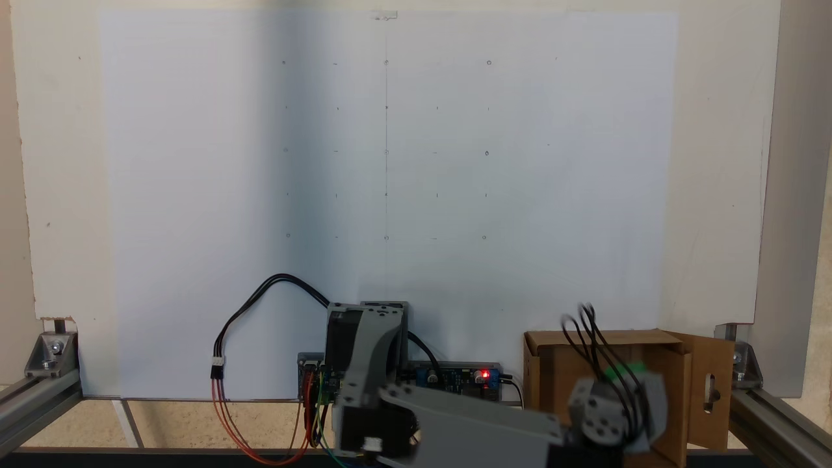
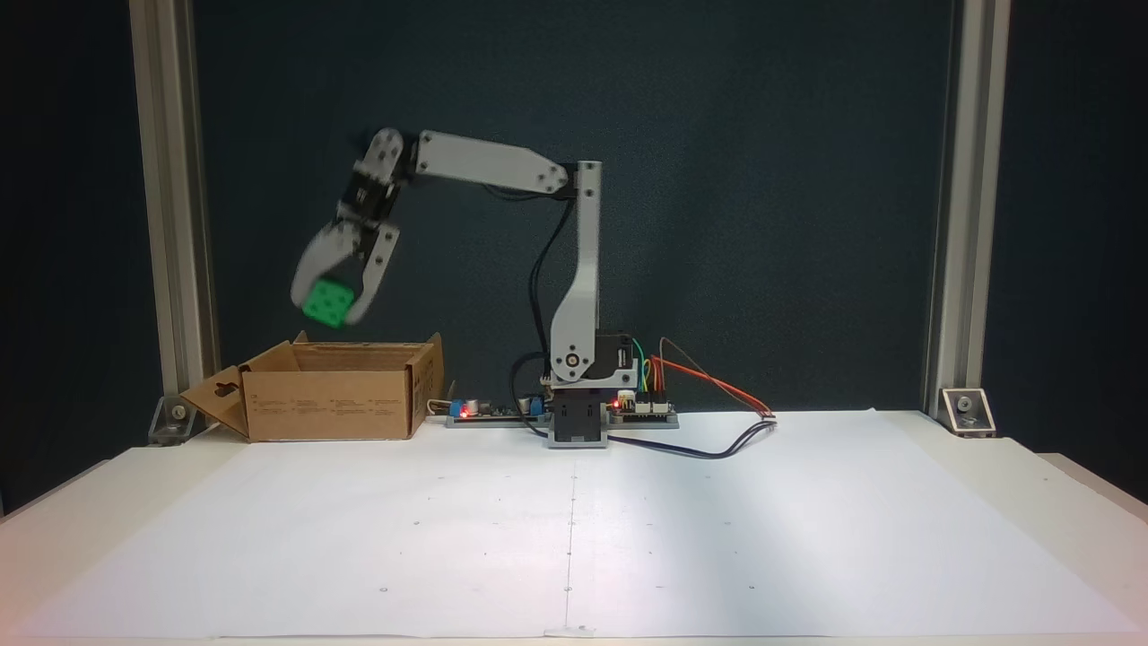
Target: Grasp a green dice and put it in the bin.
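Note:
The green dice (image 2: 327,302) hangs in the air above the bin (image 2: 332,399), a brown cardboard box at the left of a fixed view. My gripper (image 2: 329,305) is shut on the dice, its grey fingers on either side of the cube, pointing down over the box opening. In the other fixed view the bin (image 1: 559,370) stands at the lower right, and a sliver of the green dice (image 1: 623,372) shows above the wrist. The gripper's fingers are hidden there by the wrist and black cables.
The arm's base and circuit boards (image 2: 583,413) sit at the table's back edge with loose wires (image 2: 717,440). A box flap with a handle slot (image 1: 710,390) sticks out sideways. Aluminium frame posts (image 2: 170,215) stand at both sides. White paper (image 2: 574,529) covers the table.

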